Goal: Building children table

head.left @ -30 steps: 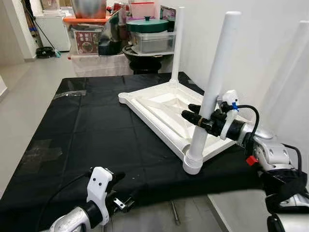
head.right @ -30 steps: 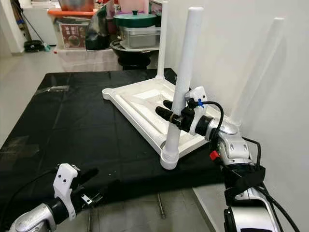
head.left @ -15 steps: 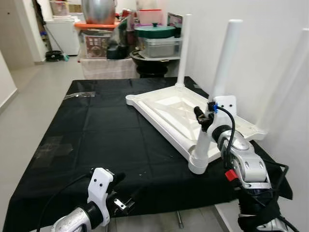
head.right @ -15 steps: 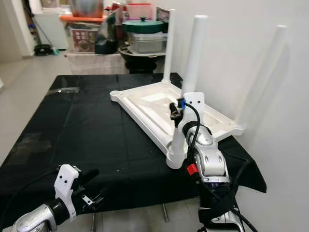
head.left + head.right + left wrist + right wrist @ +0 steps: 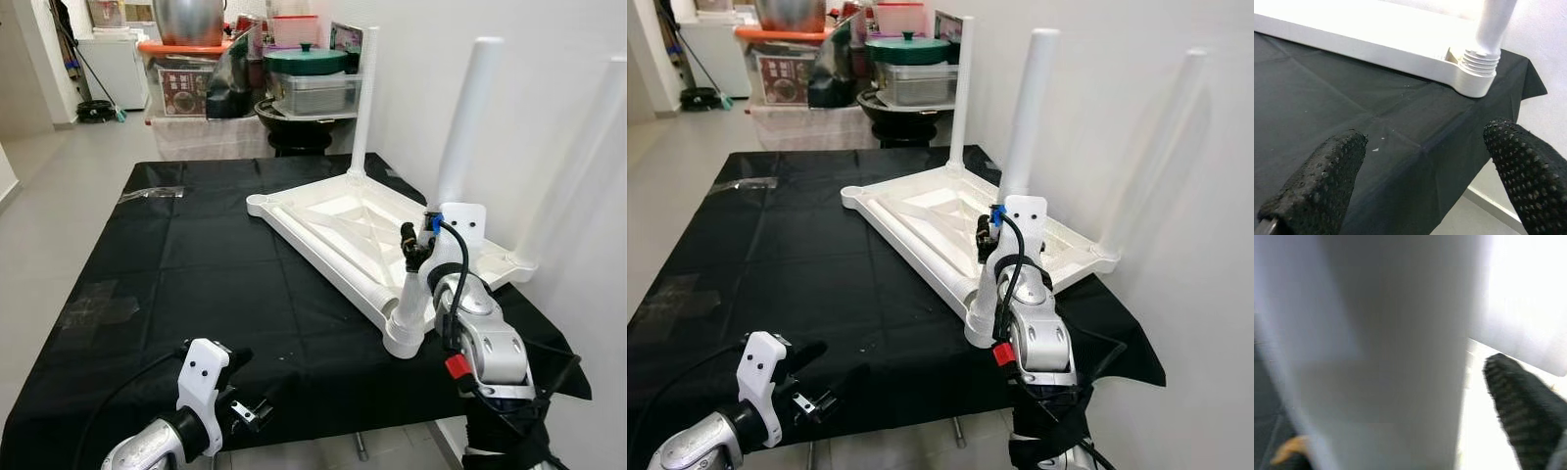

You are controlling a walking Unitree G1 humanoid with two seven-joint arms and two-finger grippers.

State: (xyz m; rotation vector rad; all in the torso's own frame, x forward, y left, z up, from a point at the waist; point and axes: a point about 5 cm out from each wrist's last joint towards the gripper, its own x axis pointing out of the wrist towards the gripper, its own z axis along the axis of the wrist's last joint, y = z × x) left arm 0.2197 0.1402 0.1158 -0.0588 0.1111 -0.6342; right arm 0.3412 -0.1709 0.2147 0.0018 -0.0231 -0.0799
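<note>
Right wrist view: right claw (image 5: pixel 409 247) grips leg (image 5: pixel 446 191); left wrist view: left claw (image 5: pixel 1420 171) gapes above cloth (image 5: pixel 196 274).

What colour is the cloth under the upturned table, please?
Black cloth, clearest in the left eye view.

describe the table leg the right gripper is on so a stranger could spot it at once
On the black-covered table lies an upside-down white tabletop. The leg stands upright at its nearest corner, by the table's front edge. Unlike the other two legs, it has the right gripper on it.
</note>
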